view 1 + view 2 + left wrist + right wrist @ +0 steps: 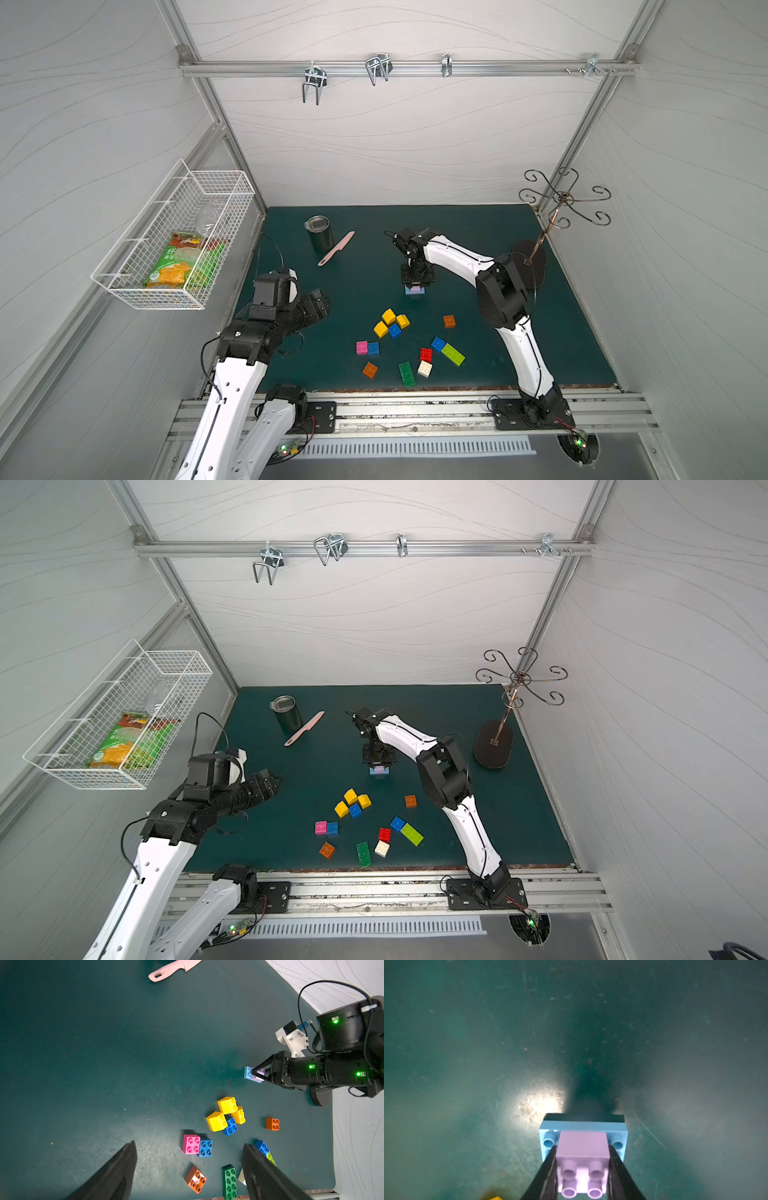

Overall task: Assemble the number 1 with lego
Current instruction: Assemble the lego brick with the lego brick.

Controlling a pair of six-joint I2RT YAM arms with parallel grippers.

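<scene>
My right gripper [415, 285] points straight down at mid-table, shut on a lilac square lego brick [583, 1159] that sits on a light blue longer brick [583, 1126] lying on the green mat. Its fingers [548, 1167] press both sides of the lilac brick. Loose lego lies nearer the front: three yellow bricks [388, 316] around a blue one [395, 331], a pink [362, 347] and blue pair, two orange [370, 369], green [407, 373], white [424, 368], red [426, 354], lime [453, 354]. My left gripper [322, 301] hovers open at the left, empty.
A dark tumbler [320, 232] and a pink knife [336, 248] lie at the back left of the mat. A metal hook stand [530, 262] rises at the back right. A wire basket [174, 237] with a snack bag hangs on the left wall.
</scene>
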